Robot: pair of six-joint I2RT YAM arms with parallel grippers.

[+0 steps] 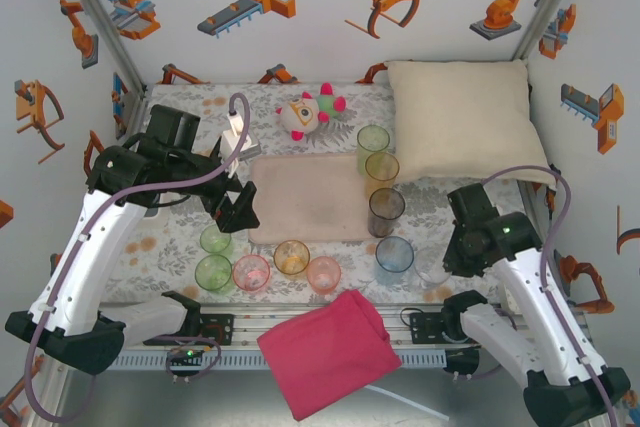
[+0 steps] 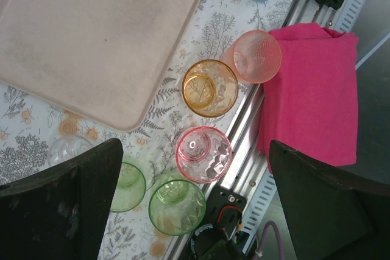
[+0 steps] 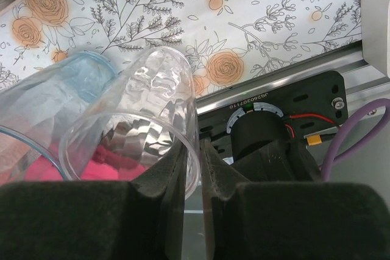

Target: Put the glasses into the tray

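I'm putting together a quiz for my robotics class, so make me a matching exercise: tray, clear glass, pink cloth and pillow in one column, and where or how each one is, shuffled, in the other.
1. tray
2. clear glass
3. pink cloth
4. pillow

A. far right corner of the table
B. rim between the fingers of the right gripper
C. holding glasses along its right side
D. draped over the table's near edge

Pairs: 1-C, 2-B, 3-D, 4-A
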